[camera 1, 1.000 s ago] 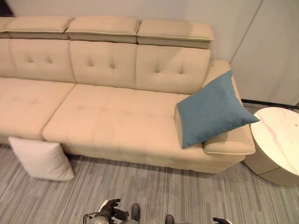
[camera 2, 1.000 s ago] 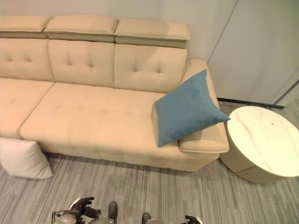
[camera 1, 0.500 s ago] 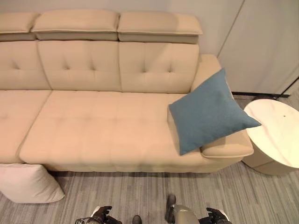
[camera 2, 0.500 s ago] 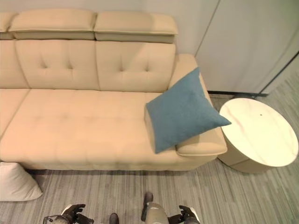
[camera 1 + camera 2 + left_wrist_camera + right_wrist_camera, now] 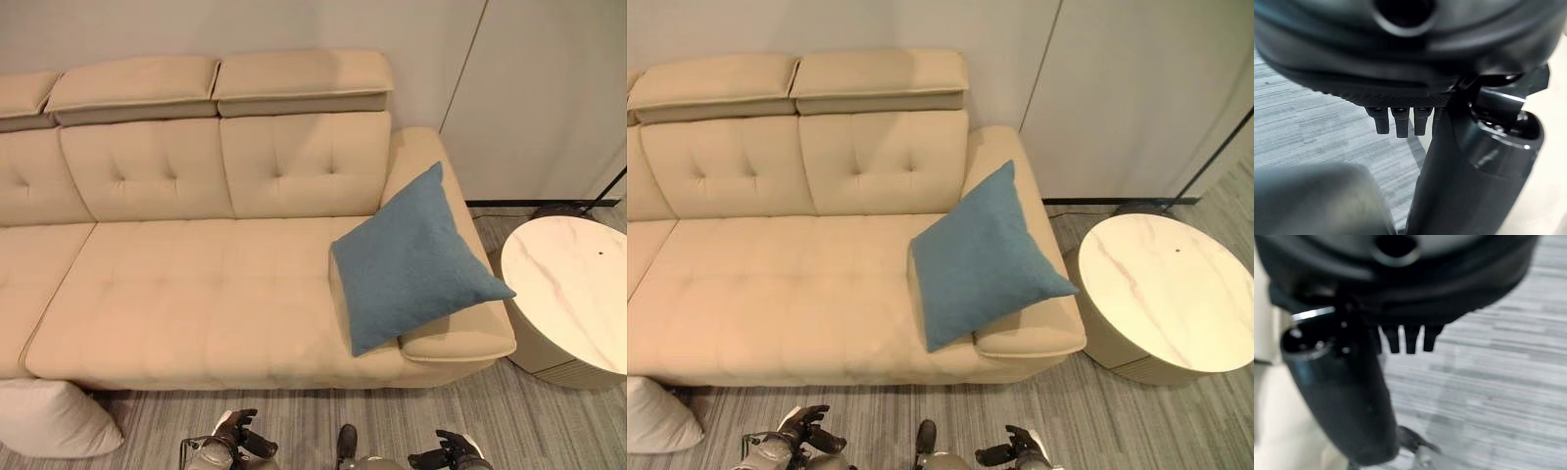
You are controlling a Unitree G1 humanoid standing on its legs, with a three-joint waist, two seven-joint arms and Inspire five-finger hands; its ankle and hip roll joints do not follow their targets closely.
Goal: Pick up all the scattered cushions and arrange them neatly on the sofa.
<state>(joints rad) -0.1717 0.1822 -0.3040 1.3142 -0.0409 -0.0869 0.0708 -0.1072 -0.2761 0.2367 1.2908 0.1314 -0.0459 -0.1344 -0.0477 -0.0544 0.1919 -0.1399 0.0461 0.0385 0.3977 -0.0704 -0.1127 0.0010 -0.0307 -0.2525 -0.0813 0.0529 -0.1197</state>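
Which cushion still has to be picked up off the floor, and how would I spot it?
Start at the long beige sofa and follow its front edge to the robot's left. There a white cushion lies on the grey striped floor, tucked against the sofa's base. Unlike the blue cushion propped on the sofa's armrest, it is pale and down low.

Round side table (image 5: 573, 289): pale marbled top with a small dark speck near its far edge, beige drum base; stands on the floor in the right part of the room, just beside the seating's end. Floor (image 5: 549, 421): grey striped carpet. Wall (image 5: 196, 29): plain pale, at the back. Panels (image 5: 549, 98): white, tall, to the right of the wall, with a dark strip along their foot.
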